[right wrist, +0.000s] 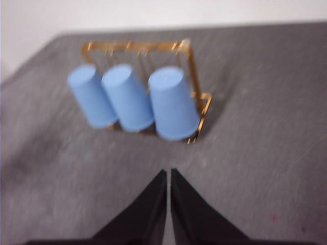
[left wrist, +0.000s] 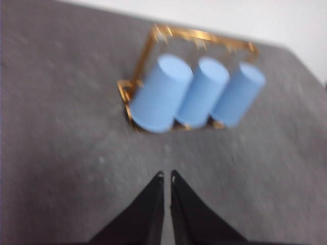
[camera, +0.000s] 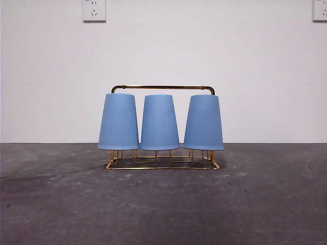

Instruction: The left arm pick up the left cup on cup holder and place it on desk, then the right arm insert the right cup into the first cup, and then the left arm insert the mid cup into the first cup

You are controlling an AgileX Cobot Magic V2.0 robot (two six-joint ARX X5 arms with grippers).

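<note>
Three cups: all blue and ribbed, they sit upside down on the cup holder (camera: 162, 166), in one row across the front view.
Left cup (camera: 118, 122): closed bottom up, wide mouth down, long axis upright; the mouth hangs a little above the rack base.
Mid cup (camera: 159, 123): same pose, upright, just beside the left cup; whether their rims touch I cannot tell.
Right cup (camera: 203, 123): also mouth down; it seems to lean very slightly to the right at the base.
Cup holder, shape: thin gold wire, rectangular base flat on the desk (camera: 163, 209), a handle bar running level behind the cup tops; its long side goes left to right in the front view.
Cup holder, place: near the middle of the desk, close to the back edge by the white wall (camera: 51, 76).
Writing: no text or logo can be read on the cups or the rack; both wrist views are blurred.
Wall sockets: one white socket (camera: 94, 10) high on the left of the wall, another (camera: 320, 10) at the right edge.
Left gripper (left wrist: 166, 176): above bare desk, well apart from the rack, its two black fingers nearly together with only a thin slit between the tips, holding nothing.
Right gripper (right wrist: 168, 172): also over bare desk, apart from the rack, fingers almost together, holding nothing.
</note>
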